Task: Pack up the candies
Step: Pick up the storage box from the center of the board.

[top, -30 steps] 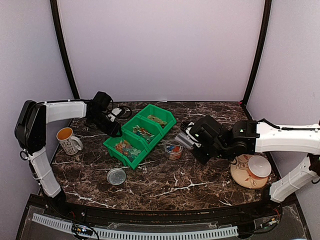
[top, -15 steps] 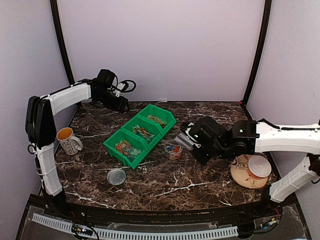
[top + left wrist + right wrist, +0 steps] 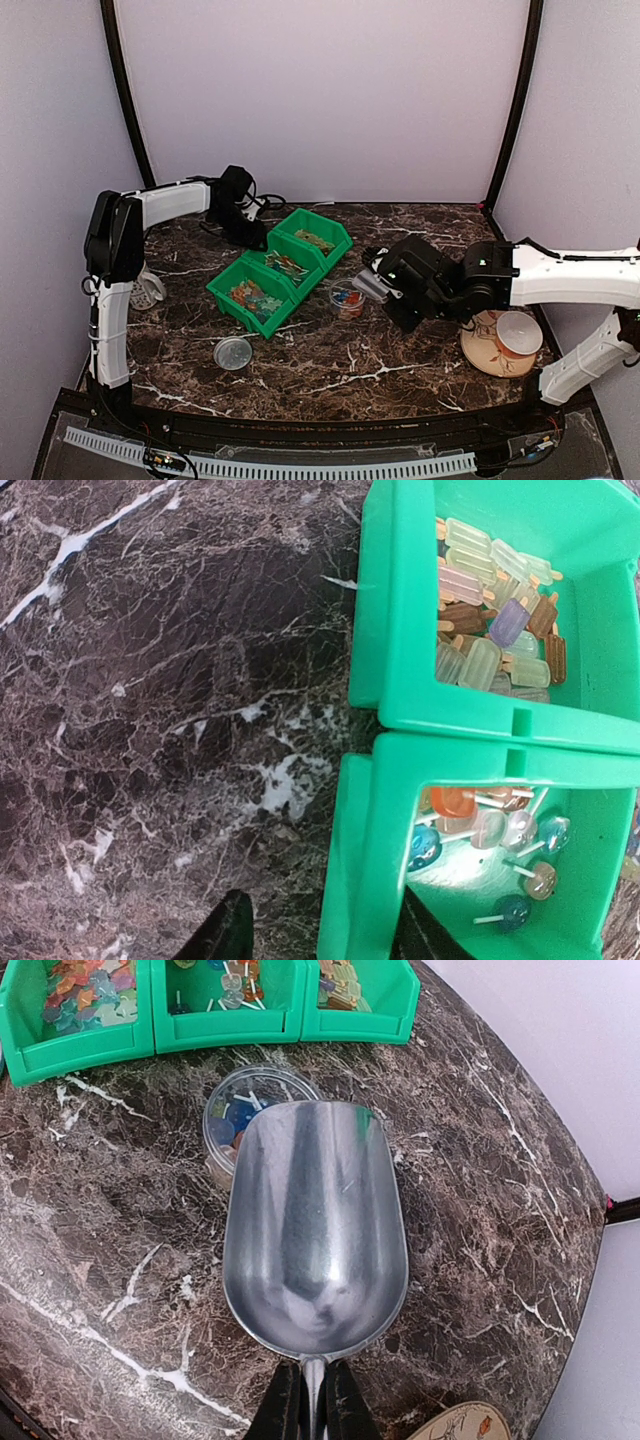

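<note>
Candies loose in three green bins and a clear cup on worktop, sticks pointing every way. Right gripper jaws clamp the scoop handle, its mouth toward the cup. Left gripper jaws apart, empty, above a bin wall.

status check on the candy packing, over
Left gripper open above the green bins. Right gripper shut on metal scoop, scoop empty, lip over clear cup of candies. Nothing blocking the cup.
</note>
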Tool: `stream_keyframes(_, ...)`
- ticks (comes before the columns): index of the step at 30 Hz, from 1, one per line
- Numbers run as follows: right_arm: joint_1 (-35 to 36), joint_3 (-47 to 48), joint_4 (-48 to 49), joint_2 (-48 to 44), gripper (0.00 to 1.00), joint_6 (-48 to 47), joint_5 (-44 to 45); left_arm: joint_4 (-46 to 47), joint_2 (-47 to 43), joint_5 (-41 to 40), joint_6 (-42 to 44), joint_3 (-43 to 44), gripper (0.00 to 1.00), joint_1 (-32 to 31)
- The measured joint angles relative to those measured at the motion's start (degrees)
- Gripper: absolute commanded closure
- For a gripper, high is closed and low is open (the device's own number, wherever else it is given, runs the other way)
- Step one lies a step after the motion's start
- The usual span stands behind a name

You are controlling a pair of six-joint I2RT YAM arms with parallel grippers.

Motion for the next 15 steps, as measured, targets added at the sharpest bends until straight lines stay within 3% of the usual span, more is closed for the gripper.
stream_keyframes(5, 0.11, 0.35, 0.04, 0.48, 1.00, 0.02, 0.00, -0.15, 0.22, -0.28, -0.09, 0.07, 0.69, -0.13)
stream_keyframes(12, 0.24, 0.70, 0.00, 1.03, 1.00, 0.02, 0.00, -0.28, 1.29, 0.11, -0.04, 0.07, 0.78, -0.42)
stream_keyframes(15, 0.24, 0.74, 0.02, 1.05, 1.00, 0.02, 0.00, -0.31, 1.60, 0.39, -0.02, 0.07, 0.87, -0.48)
